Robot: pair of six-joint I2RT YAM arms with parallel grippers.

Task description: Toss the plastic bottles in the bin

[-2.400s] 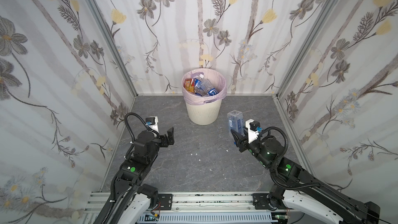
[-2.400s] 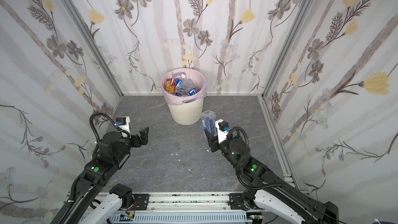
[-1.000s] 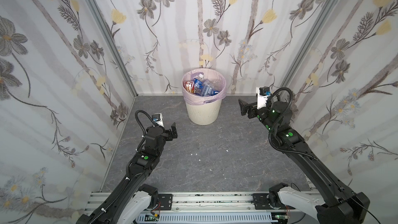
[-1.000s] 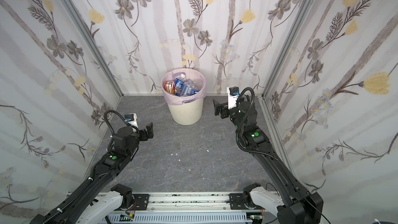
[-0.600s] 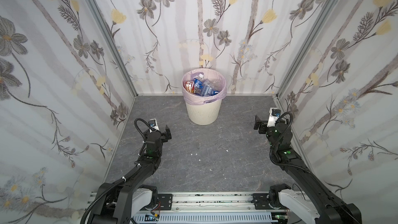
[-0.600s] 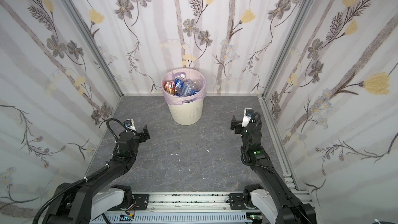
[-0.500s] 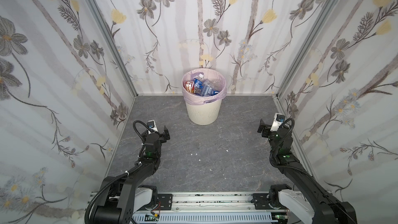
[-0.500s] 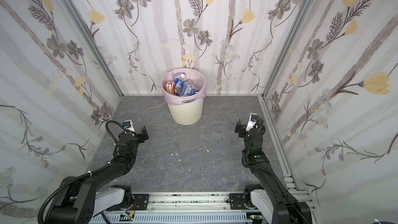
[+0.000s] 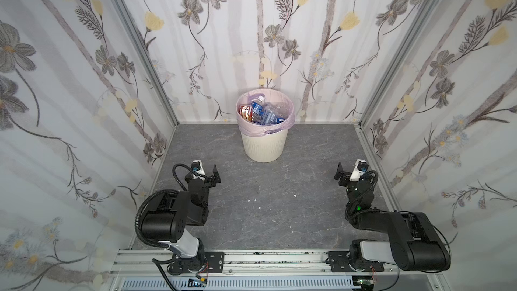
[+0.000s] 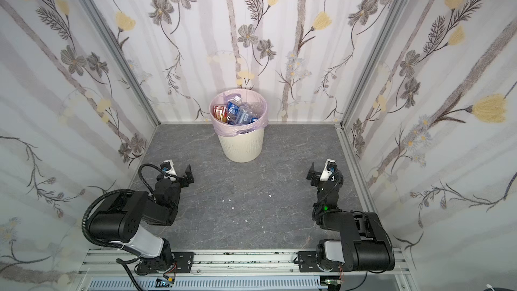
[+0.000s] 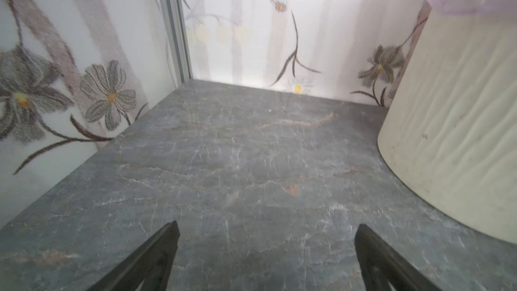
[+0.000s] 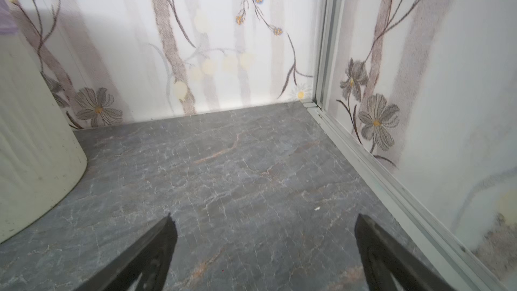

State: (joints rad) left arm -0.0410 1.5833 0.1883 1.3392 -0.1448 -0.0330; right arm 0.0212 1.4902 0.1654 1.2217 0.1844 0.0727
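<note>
Both arms: you are holding left fingers (image 11: 156, 258) and right fingers (image 12: 154, 250) wide, empty, since plastic bottles (image 9: 263, 114) are filling the bin (image 9: 264, 146).

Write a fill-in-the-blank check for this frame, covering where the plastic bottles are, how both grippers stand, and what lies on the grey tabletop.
1. The small plastic bottles are piled ____ the round cream-white ribbed plastic bin.
2. The left gripper and the right gripper both stand ____, with nothing between their jaws.
3. ____ bottles lie loose on the grey marbled tabletop.

Missing words: inside; open; No
</note>
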